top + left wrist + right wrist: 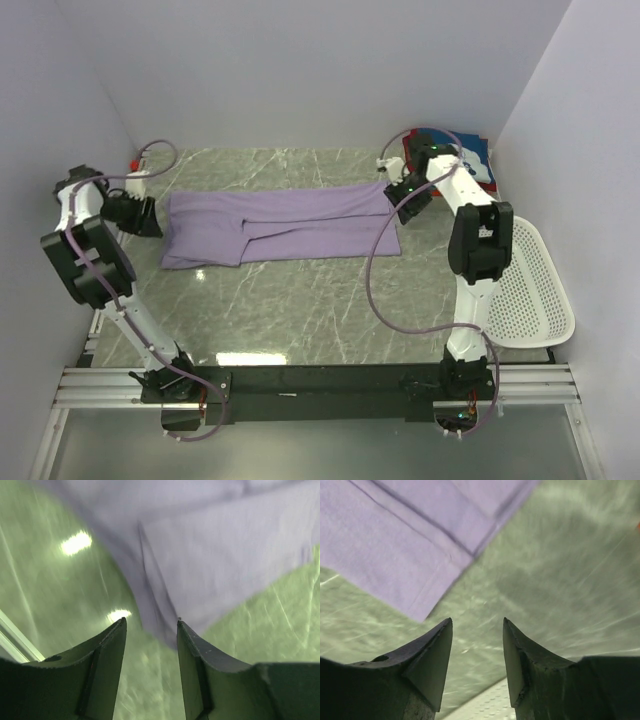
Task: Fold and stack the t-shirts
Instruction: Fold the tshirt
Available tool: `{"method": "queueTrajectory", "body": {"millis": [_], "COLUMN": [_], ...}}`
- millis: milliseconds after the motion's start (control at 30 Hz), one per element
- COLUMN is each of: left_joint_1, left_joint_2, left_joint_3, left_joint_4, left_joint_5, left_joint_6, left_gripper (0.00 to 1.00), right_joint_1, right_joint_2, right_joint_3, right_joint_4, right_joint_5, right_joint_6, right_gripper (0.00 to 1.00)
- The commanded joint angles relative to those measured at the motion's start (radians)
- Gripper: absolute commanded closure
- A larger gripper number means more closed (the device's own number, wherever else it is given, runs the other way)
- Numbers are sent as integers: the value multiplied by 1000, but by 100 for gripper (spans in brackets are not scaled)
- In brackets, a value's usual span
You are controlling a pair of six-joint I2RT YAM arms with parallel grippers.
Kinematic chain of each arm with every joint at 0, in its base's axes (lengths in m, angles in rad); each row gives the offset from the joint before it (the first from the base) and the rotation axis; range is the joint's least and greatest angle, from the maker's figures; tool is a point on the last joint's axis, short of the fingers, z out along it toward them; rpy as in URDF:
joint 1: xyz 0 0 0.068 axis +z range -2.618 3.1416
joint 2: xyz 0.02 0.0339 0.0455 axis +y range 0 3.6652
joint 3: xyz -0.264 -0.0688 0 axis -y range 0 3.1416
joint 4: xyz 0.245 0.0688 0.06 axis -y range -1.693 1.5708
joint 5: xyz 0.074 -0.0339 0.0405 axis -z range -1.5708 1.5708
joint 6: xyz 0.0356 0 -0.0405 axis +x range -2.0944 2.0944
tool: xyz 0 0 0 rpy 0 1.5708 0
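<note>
My left gripper and right gripper hung empty, jaws apart. Between them the lavender-purple cloth t-shirt lay flat on the green marbled desk, probably awaiting a crosswise fold.

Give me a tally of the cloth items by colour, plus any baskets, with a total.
Lavender t-shirt, laid out flat: 1
Red cloth, heaped in the far right corner: 1
Navy cloth, in the same heap: 1
White basket: 1
Total: 4 that can be seen; part of the heap is hidden, so it may hold more.
</note>
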Motion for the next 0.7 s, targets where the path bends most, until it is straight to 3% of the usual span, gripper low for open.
{"method": "queueTrajectory", "body": {"millis": [0, 267, 667], "left_joint_1": [46, 69, 67], "left_joint_2": [-81, -100, -61], "left_joint_3": [-99, -268, -304], "left_joint_4": [-60, 22, 68], "left_joint_5": [59, 26, 24], "left_joint_6": [12, -8, -38], "left_gripper": [49, 49, 47], "right_joint_1": [-57, -85, -85], "right_joint_2": [-54, -34, 23], "right_joint_3": [-43, -179, -222], "right_joint_4": [-76, 5, 38], "right_joint_5": [-175, -267, -275], "right_joint_6": [154, 250, 281], "right_gripper": [49, 51, 51]}}
